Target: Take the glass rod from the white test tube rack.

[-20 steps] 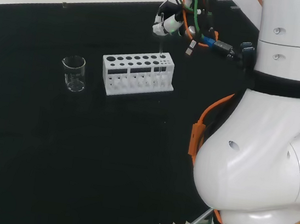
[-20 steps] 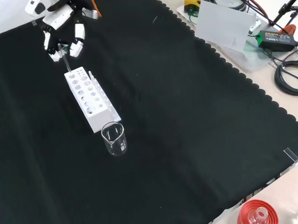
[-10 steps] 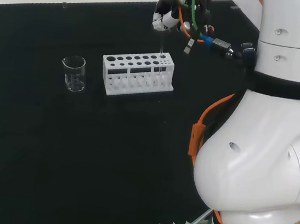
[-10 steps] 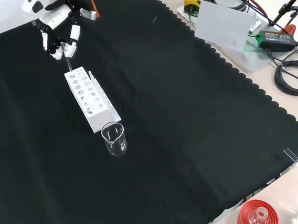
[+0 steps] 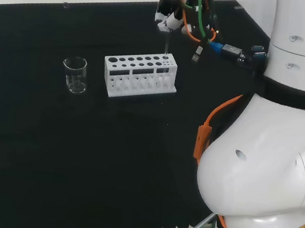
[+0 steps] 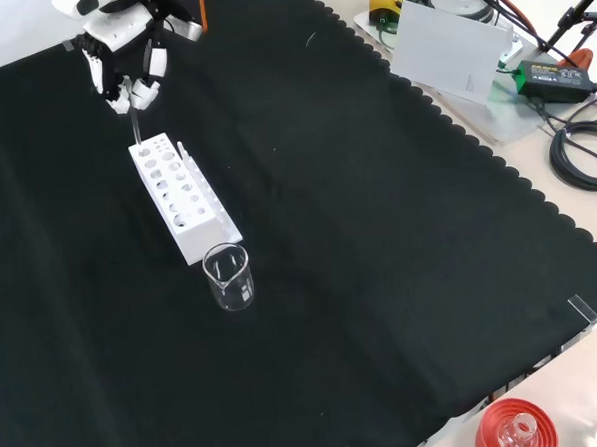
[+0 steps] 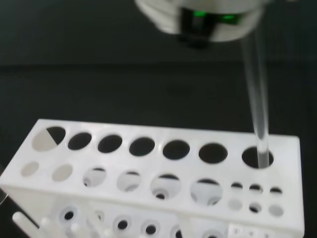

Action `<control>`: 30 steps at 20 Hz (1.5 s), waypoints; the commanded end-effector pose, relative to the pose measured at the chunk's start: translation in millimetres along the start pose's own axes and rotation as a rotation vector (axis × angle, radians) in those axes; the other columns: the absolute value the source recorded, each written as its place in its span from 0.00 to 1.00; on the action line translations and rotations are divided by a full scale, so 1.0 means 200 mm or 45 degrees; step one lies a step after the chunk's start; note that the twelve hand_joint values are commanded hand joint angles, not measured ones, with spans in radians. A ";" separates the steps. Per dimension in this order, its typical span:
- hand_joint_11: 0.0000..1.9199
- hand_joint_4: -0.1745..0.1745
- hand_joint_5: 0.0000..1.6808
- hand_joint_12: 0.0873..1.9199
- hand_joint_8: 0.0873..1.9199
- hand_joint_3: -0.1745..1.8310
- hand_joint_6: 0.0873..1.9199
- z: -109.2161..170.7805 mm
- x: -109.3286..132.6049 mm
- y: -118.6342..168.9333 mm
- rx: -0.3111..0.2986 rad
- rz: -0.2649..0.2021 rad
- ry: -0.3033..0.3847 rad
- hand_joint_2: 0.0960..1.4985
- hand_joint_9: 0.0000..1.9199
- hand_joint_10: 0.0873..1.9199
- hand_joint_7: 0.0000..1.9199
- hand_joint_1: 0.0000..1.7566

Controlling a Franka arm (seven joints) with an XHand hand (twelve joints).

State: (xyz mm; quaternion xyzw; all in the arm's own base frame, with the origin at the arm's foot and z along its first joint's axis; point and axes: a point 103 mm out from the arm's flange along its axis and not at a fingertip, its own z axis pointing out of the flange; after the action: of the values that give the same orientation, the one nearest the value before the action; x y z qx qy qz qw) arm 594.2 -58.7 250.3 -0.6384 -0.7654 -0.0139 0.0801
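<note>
Hand (image 6: 125, 64) pinching rod (image 7: 256, 109) upright above rack (image 6: 180, 200), its tip at the end hole, for straight withdrawal

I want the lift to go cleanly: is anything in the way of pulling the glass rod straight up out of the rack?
Nothing visible. The hand grips the glass rod, whose lower end sits in the end hole of the white test tube rack. The beaker stands at the other end.
</note>
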 end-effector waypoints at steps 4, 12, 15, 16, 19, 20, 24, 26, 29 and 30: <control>0.67 0.00 0.68 0.38 0.28 0.34 0.17 -0.12 0.05 -0.02 -0.027 -0.012 -0.048 0.42 0.74 0.29 0.67 0.89; 0.67 0.00 0.68 0.37 0.28 0.32 0.15 -0.21 0.10 -0.03 -0.043 -0.013 -0.075 0.43 0.74 0.29 0.67 0.89; 0.67 0.00 0.68 0.37 0.28 0.32 0.15 -0.25 0.11 -0.05 -0.042 -0.015 -0.074 0.43 0.74 0.29 0.67 0.89; 0.67 0.00 0.68 0.37 0.28 0.32 0.15 -0.26 0.10 -0.06 -0.045 -0.010 -0.074 0.43 0.74 0.29 0.67 0.89; 0.66 0.00 0.69 0.37 0.28 0.32 0.14 -0.30 0.12 -0.09 -0.061 -0.006 -0.057 0.44 0.74 0.29 0.67 0.89; 0.66 0.00 0.69 0.37 0.28 0.32 0.14 -0.32 0.14 -0.10 -0.071 -0.007 -0.056 0.44 0.74 0.29 0.67 0.89; 0.66 0.00 0.69 0.37 0.28 0.31 0.14 -0.38 0.19 -0.14 -0.104 -0.010 -0.055 0.44 0.74 0.29 0.67 0.89; 0.66 0.00 0.69 0.37 0.28 0.31 0.14 -0.41 0.20 -0.17 -0.106 -0.010 -0.060 0.44 0.74 0.29 0.67 0.89; 0.66 0.00 0.69 0.37 0.29 0.30 0.13 -0.45 0.22 -0.21 -0.115 -0.011 -0.068 0.45 0.74 0.29 0.66 0.89; 0.66 0.00 0.69 0.37 0.29 0.30 0.13 -0.46 0.23 -0.22 -0.119 -0.010 -0.065 0.45 0.74 0.29 0.66 0.89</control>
State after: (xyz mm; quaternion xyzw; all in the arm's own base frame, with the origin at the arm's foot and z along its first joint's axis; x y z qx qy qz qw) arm 565.5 -38.7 340.2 -0.6380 -0.7687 -0.0310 0.0331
